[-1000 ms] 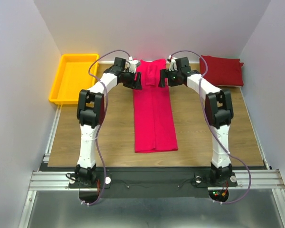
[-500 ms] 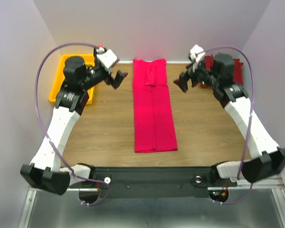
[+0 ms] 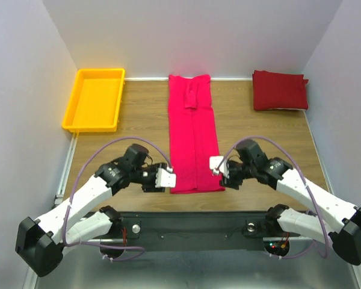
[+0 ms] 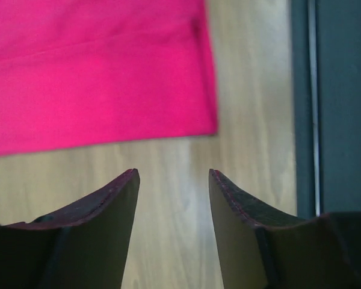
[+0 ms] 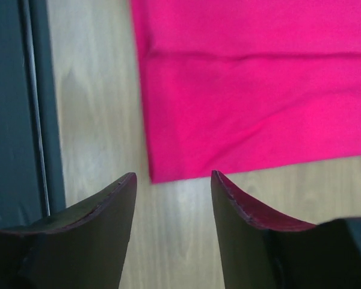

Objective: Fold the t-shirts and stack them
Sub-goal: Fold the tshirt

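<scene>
Magenta-pink cotton t-shirt [image 3: 194, 135] lies as a long narrow strip down the middle of the wooden counter [image 3: 259, 132], running from 12 o'clock to 6 o'clock, its sides already folded in. The darker crimson red t-shirt [image 3: 280, 90] sits as a compact folded rectangle in the far corner at about 1 o'clock, well apart from the strip. I judge the task roughly half done: one shirt is finished and the lengthwise folds are made on the other. What is left, as I read it, is to fold the strip crosswise and set one shirt on the other. My left pincer [image 3: 169, 179] hovers at about 7 o'clock, just beside the strip's near left corner, fingers apart and holding nothing. The right pincer [image 3: 217, 167] mirrors it at about 5 o'clock by the near right corner, also spread and empty. Both wrist views show bare wood between the fingertips with the hem just ahead. The yellow plastic tray [image 3: 68, 114] at 11 o'clock holds nothing.
</scene>
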